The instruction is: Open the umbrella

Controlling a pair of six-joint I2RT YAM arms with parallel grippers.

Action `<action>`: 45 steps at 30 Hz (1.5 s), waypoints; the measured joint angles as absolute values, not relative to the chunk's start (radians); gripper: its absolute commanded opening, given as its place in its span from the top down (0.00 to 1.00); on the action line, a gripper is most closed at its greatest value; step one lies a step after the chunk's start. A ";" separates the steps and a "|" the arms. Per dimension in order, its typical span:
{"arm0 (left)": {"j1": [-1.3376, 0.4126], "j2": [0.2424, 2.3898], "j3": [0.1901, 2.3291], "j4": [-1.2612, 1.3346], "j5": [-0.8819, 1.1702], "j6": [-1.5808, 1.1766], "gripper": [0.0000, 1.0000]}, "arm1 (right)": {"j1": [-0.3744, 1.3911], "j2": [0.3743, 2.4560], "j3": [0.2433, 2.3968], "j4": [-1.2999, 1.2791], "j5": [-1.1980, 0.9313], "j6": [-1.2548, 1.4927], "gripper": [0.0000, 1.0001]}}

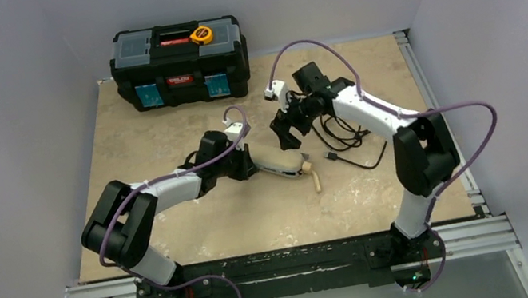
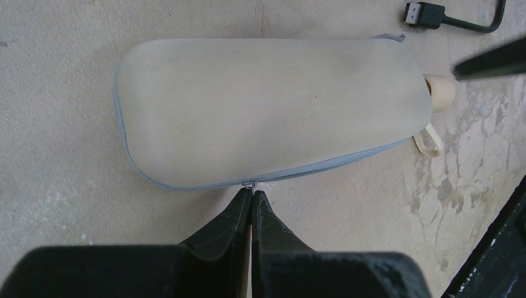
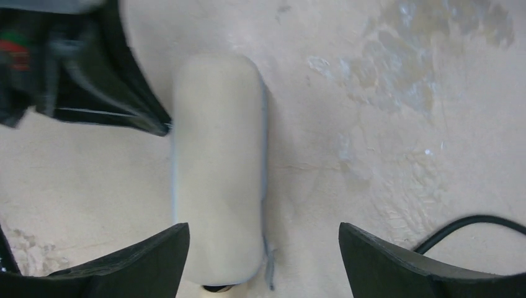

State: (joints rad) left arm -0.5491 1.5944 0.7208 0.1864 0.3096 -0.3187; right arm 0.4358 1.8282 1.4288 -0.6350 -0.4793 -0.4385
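Top view first: the umbrella (image 1: 278, 164) lies folded at the middle of the table (image 1: 161, 134), its cream handle (image 1: 306, 166) pointing to the right of the frame and the tan strap (image 1: 316, 181) trailing toward the bottom. The left gripper (image 1: 250, 169) is down at the umbrella's left end. The right gripper (image 1: 286, 133) hangs just above it, toward the upper right. A black toolbox (image 1: 179, 63) sits at the upper left, well apart, and a coiled black cable (image 1: 344, 139) lies right of centre.

From up there you can't read either set of jaws, but the wrist cameras can. In the left wrist view the beige umbrella (image 2: 267, 105) fills the upper half of the frame. A grey-blue seam runs along its lower edge, which the top camera barely shows. The left gripper (image 2: 251, 197) is clenched, tips pressed together right at that seam. A tiny metal bit sits at the tips, but whether it is pinched between them is too small to tell. The handle (image 2: 440, 93) and strap (image 2: 428, 139) peek out at the right, with a USB plug (image 2: 425, 12) at the top right corner.

In the right wrist view the right gripper (image 3: 263, 228) is released, jaws spread wide and gripping nothing, with the umbrella (image 3: 217, 155) running up the frame from between them. The left gripper (image 3: 162, 127) tips meet the umbrella's left edge. The cable (image 3: 471, 225) curls in at the lower right.
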 measured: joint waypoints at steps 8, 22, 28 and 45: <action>-0.549 1.609 0.721 0.186 0.319 -0.376 1.00 | 0.609 1.658 1.211 -0.417 -0.404 -0.483 0.23; -0.498 1.583 0.721 0.128 0.326 -0.431 1.00 | 0.659 1.720 1.082 -0.258 -0.273 -0.628 0.57; -0.449 1.538 0.722 0.026 0.308 -0.423 1.00 | 0.667 1.655 0.992 -0.211 -0.277 -0.712 0.65; -0.467 1.650 0.827 -0.034 0.620 -0.017 1.00 | 0.647 1.299 0.585 -0.102 -0.372 -1.380 0.71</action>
